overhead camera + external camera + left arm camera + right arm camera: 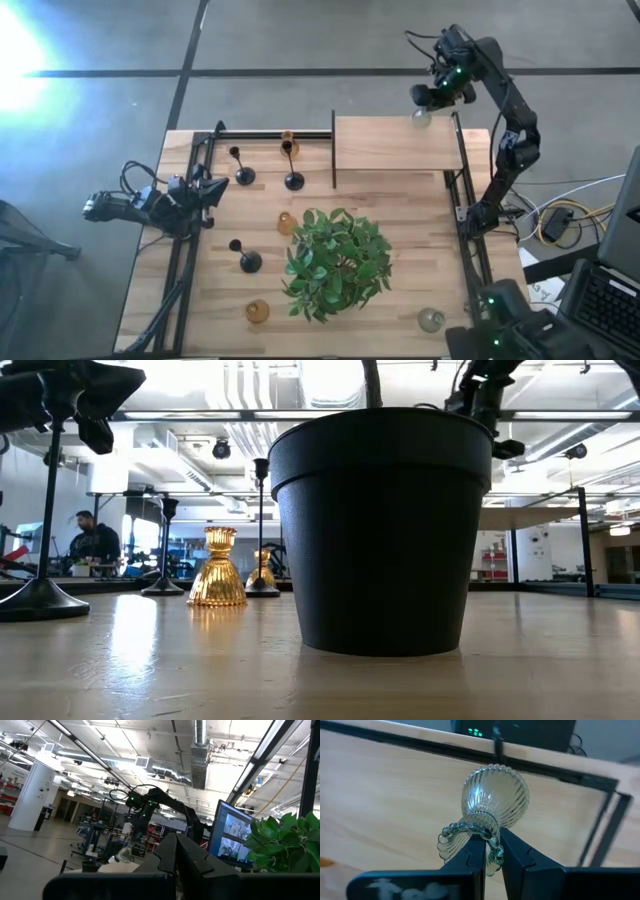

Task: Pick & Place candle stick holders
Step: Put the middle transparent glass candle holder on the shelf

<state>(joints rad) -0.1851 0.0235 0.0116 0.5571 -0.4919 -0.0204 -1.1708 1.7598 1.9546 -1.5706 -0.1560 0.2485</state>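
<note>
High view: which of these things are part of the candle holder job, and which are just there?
Job:
- black holders
- amber holders
- clear holder on the table
- clear holder in the right hand over the shelf

Just there:
- plant
- monitor

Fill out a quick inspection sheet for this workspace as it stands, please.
Surface: wooden table with a raised wooden shelf at the far right.
Job's things: three black holders, amber holders and a clear holder on the table.
Clutter: potted green plant mid-table.
Grippers: right gripper shut on clear ribbed holder above the shelf; left gripper shut, empty, at the left edge.
Cables: bundle right of the table.
Surroundings: person in the room behind.
</note>
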